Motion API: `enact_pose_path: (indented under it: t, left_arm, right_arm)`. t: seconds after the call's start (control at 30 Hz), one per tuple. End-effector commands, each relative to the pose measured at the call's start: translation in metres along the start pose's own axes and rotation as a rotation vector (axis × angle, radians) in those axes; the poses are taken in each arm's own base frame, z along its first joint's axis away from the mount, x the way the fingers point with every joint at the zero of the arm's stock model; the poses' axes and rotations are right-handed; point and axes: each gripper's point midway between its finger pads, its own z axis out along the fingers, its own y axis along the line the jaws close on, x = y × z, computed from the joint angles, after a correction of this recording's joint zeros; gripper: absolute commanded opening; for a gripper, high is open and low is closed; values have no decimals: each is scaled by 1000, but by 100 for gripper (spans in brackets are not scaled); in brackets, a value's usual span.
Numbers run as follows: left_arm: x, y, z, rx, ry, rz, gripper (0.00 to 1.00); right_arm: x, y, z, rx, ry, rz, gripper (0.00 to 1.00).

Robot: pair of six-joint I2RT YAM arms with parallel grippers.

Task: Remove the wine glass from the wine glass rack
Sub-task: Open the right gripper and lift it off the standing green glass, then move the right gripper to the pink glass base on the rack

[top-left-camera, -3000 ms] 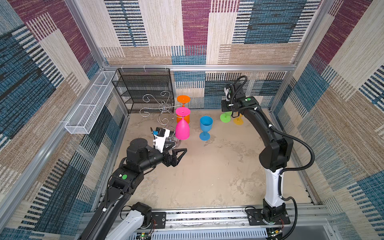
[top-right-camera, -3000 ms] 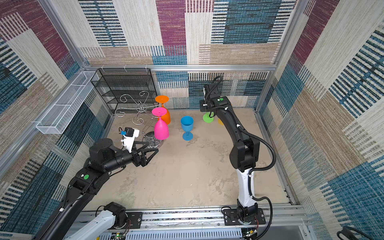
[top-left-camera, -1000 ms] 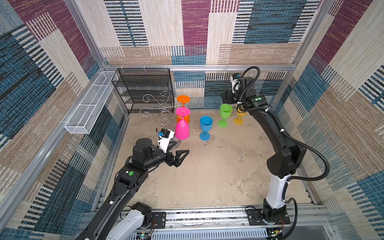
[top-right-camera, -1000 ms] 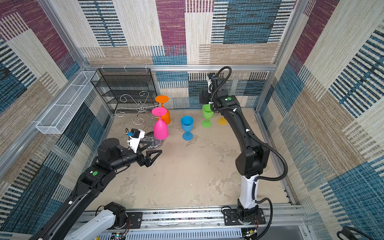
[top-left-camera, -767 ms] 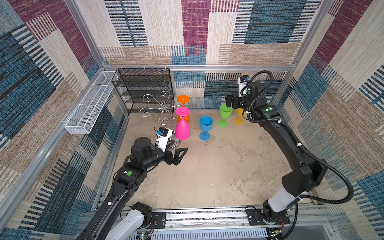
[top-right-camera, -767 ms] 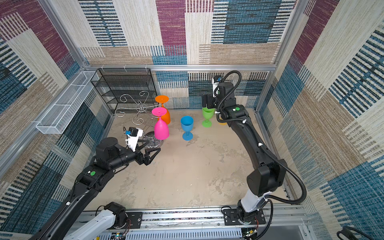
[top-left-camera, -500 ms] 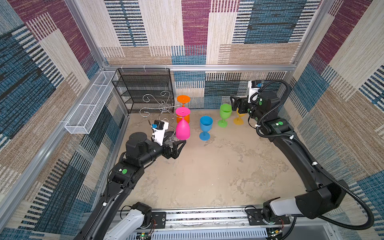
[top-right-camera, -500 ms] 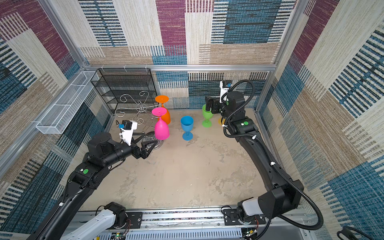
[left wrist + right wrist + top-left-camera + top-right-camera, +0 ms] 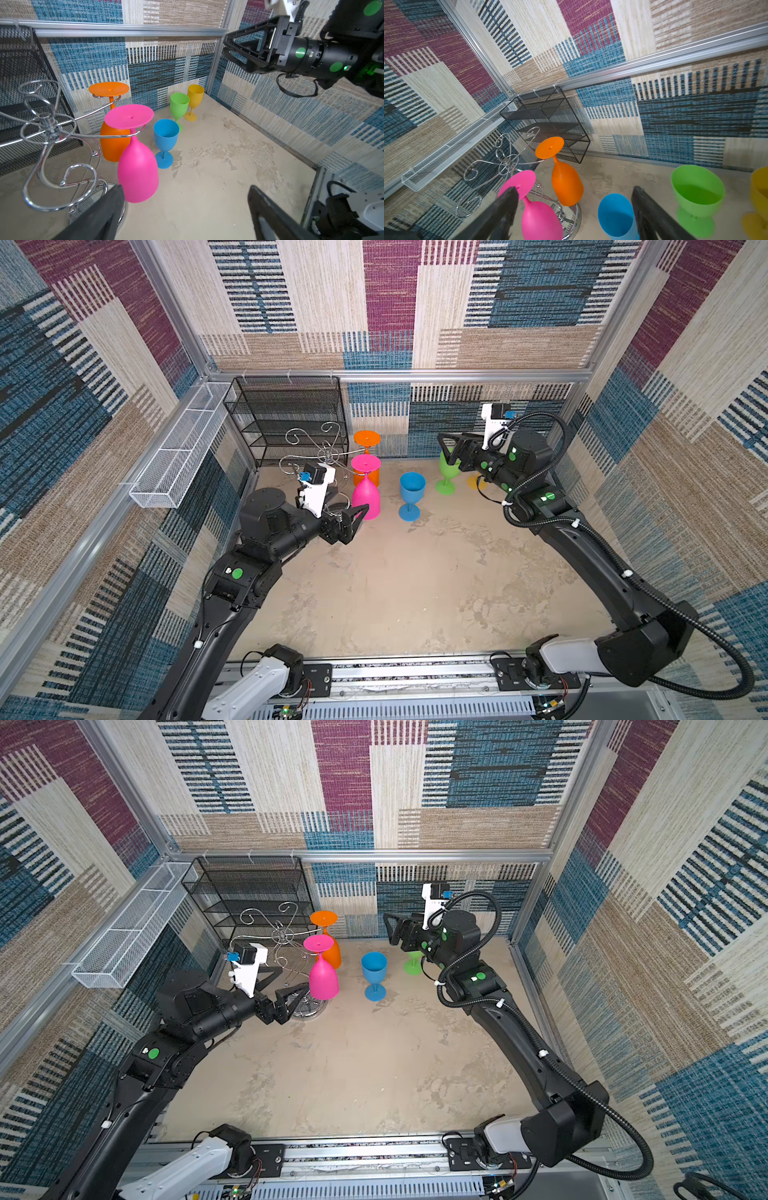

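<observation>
Both arms matte black: left arm [image 9: 208, 639], right arm [image 9: 590, 560]. Round green markers [image 9: 237, 573], white base links [image 9: 249, 689], white wrist camera mounts [image 9: 316, 493] — blue connectors. Corrugated black cable [image 9: 717, 635] on right. Left gripper [image 9: 186, 187] — black, triangular open-frame fingers.

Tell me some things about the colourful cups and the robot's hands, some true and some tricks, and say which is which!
1. The pink plastic wine glass hangs upside down on the shiny chrome wire rack. True.
2. The blue plastic wine glass stands upright on the floor. True.
3. The orange plastic wine glass stands upright on the floor. False: it hangs upside down on the rack too.
4. The left gripper is shut on the pink glass. False: its jaws are open and grip nothing.
5. The green plastic wine glass stands right beside the yellow plastic wine glass. True.
6. The right gripper holds the green glass. False: it is open and empty.
</observation>
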Motion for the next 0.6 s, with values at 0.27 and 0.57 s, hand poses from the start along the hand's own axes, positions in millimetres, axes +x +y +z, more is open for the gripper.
enact_pose_path:
  t: [0.27,0.57]
  left_arm:
    - [15,-7,-2,28,-53,205,96]
    - [22,1,-13,-48,-140,216,96]
  right_arm:
    - [16,35,38,-131,34,256,86]
    - [26,52,58,-174,80,445,84]
